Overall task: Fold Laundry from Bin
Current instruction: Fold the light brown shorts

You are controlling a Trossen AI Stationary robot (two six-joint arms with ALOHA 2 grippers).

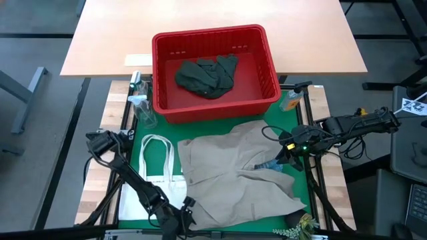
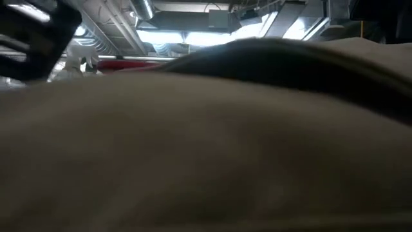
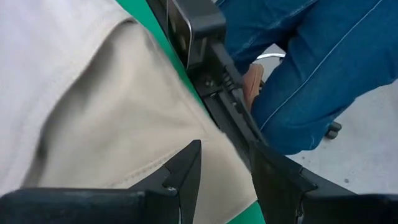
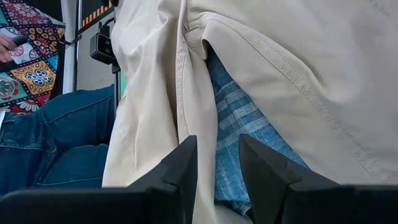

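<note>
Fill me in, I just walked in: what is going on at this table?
A two-armed robot is folding laundry. A beige garment lies spread on the green mat, over a blue plaid cloth. The left gripper is at its near edge, the right gripper at its right side. A dark green garment waits in the red bin.

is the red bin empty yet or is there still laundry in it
Not empty. The red bin still holds one crumpled dark green garment; the rest of its floor shows bare in the high view.
</note>
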